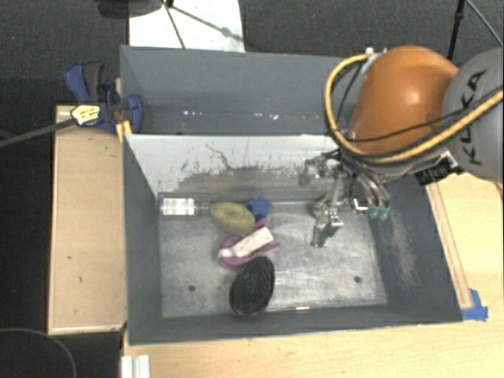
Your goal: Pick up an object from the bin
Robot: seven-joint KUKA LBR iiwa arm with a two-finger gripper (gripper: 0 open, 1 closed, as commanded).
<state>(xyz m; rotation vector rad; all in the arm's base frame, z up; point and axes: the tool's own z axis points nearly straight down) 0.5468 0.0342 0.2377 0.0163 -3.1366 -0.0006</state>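
The camera view looks down on 1 grey metal bin (142, 242) with sloping walls and a flat, scratched floor. 5 loose things lie in it, all in the left half of the floor. Against the far edge of the floor lies a small clear plastic piece (177, 206), on its side. Just to its right is an olive-green oval lump (231, 216), and a small blue thing (258, 208) touches the lump's right end. Nearer the camera, a pink and white thing (248, 246) lies slantwise just below the lump; its white part sits on top and a purple-pink edge shows under it. Touching its lower end is a black oval brush (253, 284), dark and finely textured, close to the near edge of the floor.

The arm (472, 101) comes in from the right, with an orange cover (402, 93) at its wrist and yellow and black cables (339, 85) looped round it. The letters KUKA can be read on the arm's grey casing.

The gripper (323, 231) hangs low over bare floor in the right half of the bin, pointing down. Whether it is released or clenched cannot be told. Of the 5 things, the pink and white thing is nearest to it, lying to its left and apart from it.
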